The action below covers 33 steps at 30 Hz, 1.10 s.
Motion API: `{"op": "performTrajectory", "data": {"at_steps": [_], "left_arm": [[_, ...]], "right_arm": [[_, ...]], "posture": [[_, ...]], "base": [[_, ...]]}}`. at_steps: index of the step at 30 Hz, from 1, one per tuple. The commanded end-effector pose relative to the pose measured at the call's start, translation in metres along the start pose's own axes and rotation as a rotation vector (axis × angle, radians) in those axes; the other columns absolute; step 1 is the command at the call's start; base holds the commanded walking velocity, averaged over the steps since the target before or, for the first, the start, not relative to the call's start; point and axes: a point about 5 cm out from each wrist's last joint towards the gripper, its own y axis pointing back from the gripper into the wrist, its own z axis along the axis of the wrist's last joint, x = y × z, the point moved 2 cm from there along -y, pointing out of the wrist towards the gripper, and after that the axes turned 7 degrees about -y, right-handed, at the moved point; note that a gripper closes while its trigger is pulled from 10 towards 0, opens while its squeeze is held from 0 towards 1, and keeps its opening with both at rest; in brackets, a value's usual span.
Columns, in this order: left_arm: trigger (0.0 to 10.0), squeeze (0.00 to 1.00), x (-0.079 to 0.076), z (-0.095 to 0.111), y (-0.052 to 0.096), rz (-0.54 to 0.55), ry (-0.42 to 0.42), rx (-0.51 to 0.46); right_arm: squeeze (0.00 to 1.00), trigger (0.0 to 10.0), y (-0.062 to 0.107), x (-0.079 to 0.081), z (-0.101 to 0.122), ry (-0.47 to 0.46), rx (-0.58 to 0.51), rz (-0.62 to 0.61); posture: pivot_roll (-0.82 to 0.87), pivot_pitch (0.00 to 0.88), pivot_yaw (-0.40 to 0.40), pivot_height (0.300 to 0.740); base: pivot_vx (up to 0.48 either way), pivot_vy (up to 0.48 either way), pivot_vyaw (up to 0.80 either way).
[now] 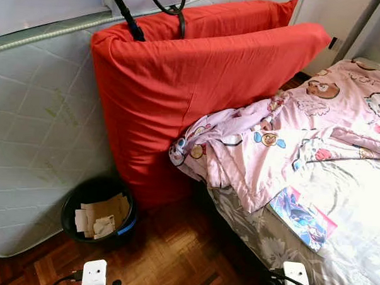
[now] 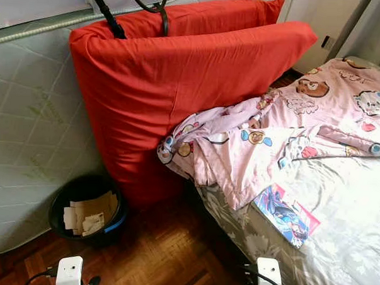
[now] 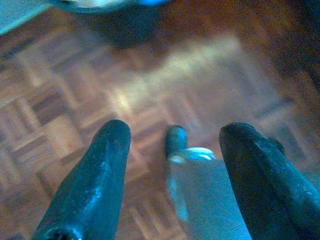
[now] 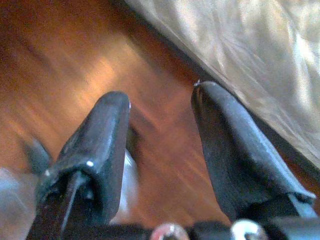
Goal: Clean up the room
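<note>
The left gripper hangs low over the parquet floor with its fingers spread and nothing between them, and the right gripper is the same beside the bed's edge — parted, empty, moving. What wants tidying lies on the bed: a colourful comic book sits loose on the grey sheet near the bed's edge, and a pink cartoon-print blanket is rumpled, one corner spilling over the side just above it. Behind, a big folded red mattress leans against an upended white mattress at the wall. At their foot stands a black bin on the floor, already holding cardboard and scraps of paper. By my reckoning the job is barely begun — the book is untouched, the blanket unmade, neither arm yet raised toward either.
</note>
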Motion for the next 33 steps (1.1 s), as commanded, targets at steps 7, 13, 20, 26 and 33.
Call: {"op": "performTrajectory", "data": {"at_steps": [7,13,20,26,33], "left_arm": [[10.0,0.0,-0.0131,-0.0023,0.0012,-0.04,-0.002,-0.005],[10.0,0.0,-0.013,0.0017,0.0014,-0.035,-0.007,-0.043],[10.0,0.0,-0.0127,0.0041,0.0017,-0.031,-0.011,-0.067],[10.0,0.0,-0.0136,0.0033,0.0018,-0.04,0.0,-0.064],[10.0,0.0,-0.0136,0.0005,0.0016,-0.04,-0.003,-0.039]], "right_arm": [[0.0,10.0,-0.0043,0.0147,0.0175,-0.06,-0.06,0.038],[0.0,10.0,-0.0044,0.0149,0.019,-0.073,-0.071,0.037],[0.0,10.0,-0.0043,0.0143,0.0191,-0.075,-0.075,0.035],[0.0,10.0,-0.0043,0.014,0.0184,-0.078,-0.07,0.03],[0.0,10.0,-0.0045,0.0131,0.0162,-0.082,-0.05,0.021]], "posture": [[-0.07,0.0,0.022,0.74],[-0.07,0.0,0.023,0.74],[-0.08,0.0,0.021,0.74],[-0.08,0.0,0.02,0.74],[-0.08,0.0,0.018,0.74]], "base": [[0.0,0.0,0.0],[0.0,0.0,0.0],[0.0,0.0,0.0],[0.0,0.0,0.0],[0.0,0.0,-0.49]]}}
